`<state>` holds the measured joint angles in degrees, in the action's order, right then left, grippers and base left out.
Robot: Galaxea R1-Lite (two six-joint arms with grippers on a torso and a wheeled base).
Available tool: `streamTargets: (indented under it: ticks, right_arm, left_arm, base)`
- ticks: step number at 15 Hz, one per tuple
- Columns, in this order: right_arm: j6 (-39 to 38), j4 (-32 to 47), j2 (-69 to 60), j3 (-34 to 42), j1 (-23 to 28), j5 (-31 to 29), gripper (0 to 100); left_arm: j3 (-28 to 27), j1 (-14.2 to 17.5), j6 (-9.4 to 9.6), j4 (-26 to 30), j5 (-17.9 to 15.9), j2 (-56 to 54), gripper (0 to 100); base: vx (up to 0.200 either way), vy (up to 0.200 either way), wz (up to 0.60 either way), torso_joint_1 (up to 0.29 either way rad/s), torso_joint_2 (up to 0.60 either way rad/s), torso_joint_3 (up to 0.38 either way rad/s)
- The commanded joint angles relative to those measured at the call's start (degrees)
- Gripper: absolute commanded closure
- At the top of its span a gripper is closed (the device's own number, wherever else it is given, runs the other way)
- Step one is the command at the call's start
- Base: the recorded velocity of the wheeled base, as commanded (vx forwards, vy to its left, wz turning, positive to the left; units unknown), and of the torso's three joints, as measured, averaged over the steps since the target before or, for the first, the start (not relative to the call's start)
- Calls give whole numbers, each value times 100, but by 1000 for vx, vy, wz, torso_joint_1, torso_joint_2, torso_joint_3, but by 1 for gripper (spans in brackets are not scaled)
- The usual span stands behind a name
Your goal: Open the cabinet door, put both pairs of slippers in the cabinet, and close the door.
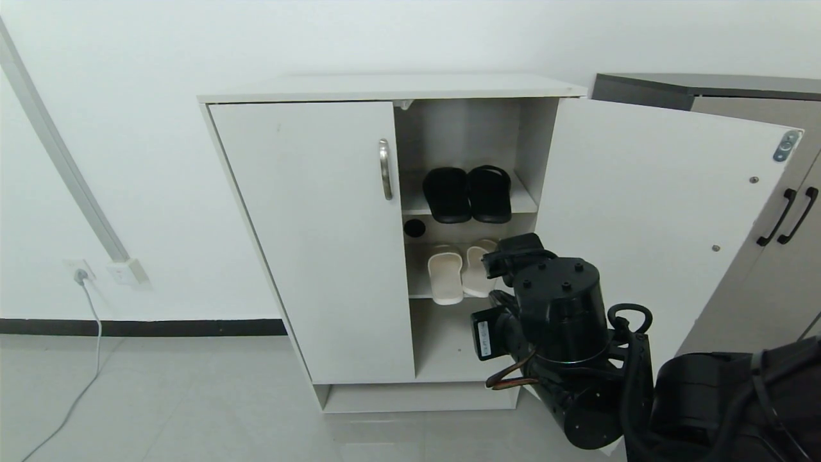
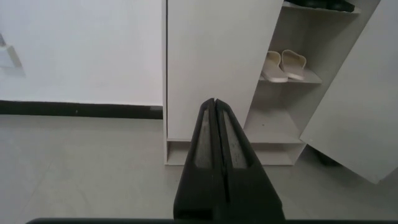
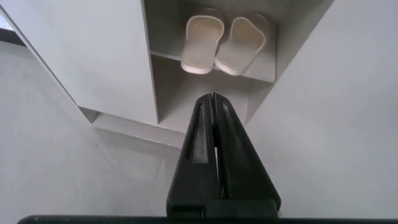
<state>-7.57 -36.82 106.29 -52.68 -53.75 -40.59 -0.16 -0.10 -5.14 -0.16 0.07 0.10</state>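
The cabinet [image 1: 391, 86] stands against the wall with its left door [image 1: 308, 231] shut and its right door [image 1: 648, 212] swung wide, which leaves the right half of the cabinet open to the arms. Both pairs lie inside that half. The black slippers [image 1: 467, 194] sit side by side on the cabinet's upper shelf, and the white slippers [image 1: 457, 273] sit side by side on the shelf below, with their heels at its front edge. With each pair on its own shelf, the placing looks done, and closing the right door is what remains. The right hand [image 3: 213, 98] is pressed fully closed with nothing in it, and it points at the cabinet's opening just below the white slippers. The right arm [image 1: 558, 301] sits in front of the cabinet's lower opening, between the shelves and the right door. That puts it in the door's swing path, so I judge it has to come out of there and get to the door's outer face before it can push. The left hand [image 2: 214, 102] is also closed and empty. It is low in front of the cabinet, facing the left door, well apart from it and clear of the work. One risk is that the white slippers' heels sit far enough forward that the closing door could catch them.
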Motion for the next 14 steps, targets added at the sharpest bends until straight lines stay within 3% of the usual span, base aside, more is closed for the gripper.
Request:
streamTargets:
  ticks: [1,4,7,14]
  right_arm:
    - [1,-1,23,3,-4,-1,100]
    - [10,8,23,20,5,8,100]
    - [10,8,15,20,5,8,100]
    - [10,8,76,20,49,16,100]
  left_arm:
    - [-2,1,-4,-2,1,-1,100]
    - [-2,1,-4,-2,1,-1,100]
    - [-2,1,-4,-2,1,-1,100]
    - [-2,1,-4,-2,1,-1,100]
  base:
    - [0,0,0,0,0,0]
    - [0,0,0,1,-24,-30]
    - [0,0,0,14,-196,-302]
    - [0,0,0,78,-483,-357]
